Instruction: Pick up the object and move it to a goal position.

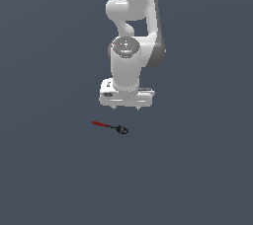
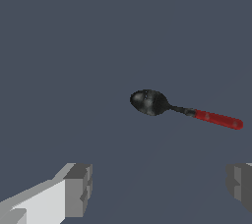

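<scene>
Overhead, the white arm (image 1: 132, 26) comes down from the top edge of the exterior view, its wrist pointing straight down at the flat dark grey floor (image 1: 49, 179). Below the wrist sits the gripper (image 1: 126, 106), its two short fingertips just showing under the white hand body. In the wrist view the gripper (image 2: 160, 188) has its fingers (image 2: 78, 188) spread wide, one grey pad at each side of the frame with bare floor between them, and nothing is held.

Smallest of all is the spoon (image 1: 110, 127), lying flat on the floor, apart from the gripper and near it. In the exterior view it lies below the hand and slightly toward that view's left, with its red handle (image 1: 100, 124) pointing to that view's left and its black head (image 1: 122, 130) to the right. The wrist view shows the spoon (image 2: 184, 110) clearly: a glossy rounded head (image 2: 149, 102), a short dark shaft, then the thin red handle (image 2: 219, 119). It lies outside the gap between the fingers.
</scene>
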Robot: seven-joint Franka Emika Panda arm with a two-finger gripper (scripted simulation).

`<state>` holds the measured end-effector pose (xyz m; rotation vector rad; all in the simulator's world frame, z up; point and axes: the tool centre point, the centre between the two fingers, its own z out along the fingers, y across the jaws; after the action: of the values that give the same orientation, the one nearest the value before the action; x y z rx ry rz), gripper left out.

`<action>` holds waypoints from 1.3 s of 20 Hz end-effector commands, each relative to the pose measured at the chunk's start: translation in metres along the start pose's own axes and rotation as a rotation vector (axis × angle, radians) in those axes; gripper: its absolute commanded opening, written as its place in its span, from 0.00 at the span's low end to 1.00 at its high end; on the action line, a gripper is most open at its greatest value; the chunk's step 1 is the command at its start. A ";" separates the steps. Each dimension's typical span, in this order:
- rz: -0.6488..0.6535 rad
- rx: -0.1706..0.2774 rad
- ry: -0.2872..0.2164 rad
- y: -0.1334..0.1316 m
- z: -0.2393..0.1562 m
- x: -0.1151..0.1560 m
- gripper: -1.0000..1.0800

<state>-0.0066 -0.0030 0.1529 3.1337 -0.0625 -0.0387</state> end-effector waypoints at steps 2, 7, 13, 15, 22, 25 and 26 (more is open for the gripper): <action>-0.001 0.000 0.000 0.000 0.000 0.000 0.96; -0.025 0.007 0.012 -0.006 -0.011 0.004 0.96; -0.041 0.013 0.022 -0.011 -0.021 0.007 0.96; -0.041 0.012 0.022 -0.011 -0.020 0.006 0.96; -0.083 0.009 0.021 -0.008 -0.016 0.008 0.96; -0.120 0.007 0.021 -0.005 -0.013 0.009 0.96; -0.134 0.006 0.021 -0.004 -0.012 0.009 0.96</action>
<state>0.0024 0.0021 0.1665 3.1407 0.1173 -0.0057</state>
